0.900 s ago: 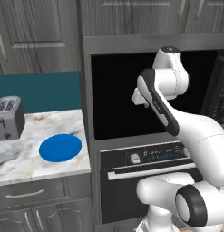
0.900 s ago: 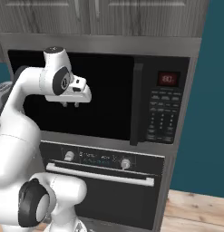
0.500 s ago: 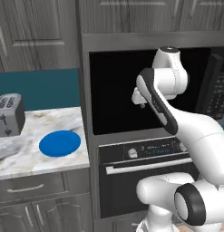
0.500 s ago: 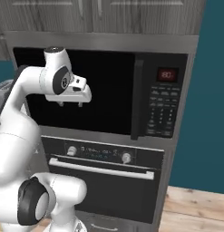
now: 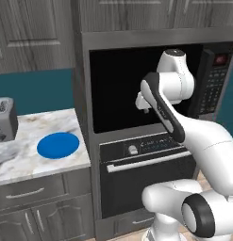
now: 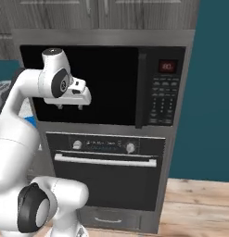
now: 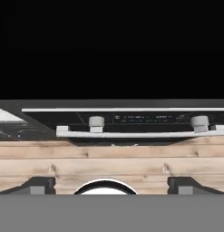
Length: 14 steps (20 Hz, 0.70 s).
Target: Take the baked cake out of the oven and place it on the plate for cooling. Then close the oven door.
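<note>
Gripper (image 6: 70, 107) held high before the black microwave cavity, oven door (image 6: 105, 183) shut.

Since the earlier frames the base views have slid sideways, so the camera moved, and the arm keeps its pose. In the hand view the two dark fingertips (image 7: 39, 185) stand wide apart, holding nothing. The oven (image 5: 146, 172) sits at centre-bottom of the left base view, its silver handle (image 7: 140, 133) crossing the hand view's middle. The blue plate (image 5: 58, 144) lies on the marble counter (image 5: 23, 162) at left. The red display (image 6: 166, 66) is too blurred to read.
</note>
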{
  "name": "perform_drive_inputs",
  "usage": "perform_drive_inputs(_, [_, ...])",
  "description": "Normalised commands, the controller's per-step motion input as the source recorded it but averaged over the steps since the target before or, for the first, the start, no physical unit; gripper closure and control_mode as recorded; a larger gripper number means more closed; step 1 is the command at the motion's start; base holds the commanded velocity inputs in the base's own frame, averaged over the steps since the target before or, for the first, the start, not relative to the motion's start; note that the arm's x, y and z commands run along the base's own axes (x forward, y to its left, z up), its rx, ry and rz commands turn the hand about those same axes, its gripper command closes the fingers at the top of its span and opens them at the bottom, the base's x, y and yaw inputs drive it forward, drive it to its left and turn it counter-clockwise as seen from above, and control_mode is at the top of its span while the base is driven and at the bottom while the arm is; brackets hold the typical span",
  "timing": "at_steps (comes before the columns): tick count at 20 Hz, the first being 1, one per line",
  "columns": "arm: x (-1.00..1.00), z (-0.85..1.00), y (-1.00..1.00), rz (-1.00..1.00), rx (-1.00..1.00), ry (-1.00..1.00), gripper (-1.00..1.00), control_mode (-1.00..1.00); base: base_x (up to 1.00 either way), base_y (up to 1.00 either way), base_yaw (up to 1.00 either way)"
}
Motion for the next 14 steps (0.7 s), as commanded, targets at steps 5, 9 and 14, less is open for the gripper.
perform_drive_inputs(5, [0.00, 0.00, 0.00, 0.00, 0.00, 0.00, -1.00, 1.00, 0.00, 0.69, -0.56])
perform_drive_inputs(9, [0.00, 0.00, 0.00, 0.00, 0.00, 0.00, -1.00, 1.00, 0.00, 0.55, -0.64])
perform_drive_inputs(14, [0.00, 0.00, 0.00, 0.00, 0.00, 0.00, -1.00, 1.00, 0.00, 0.43, -0.61])
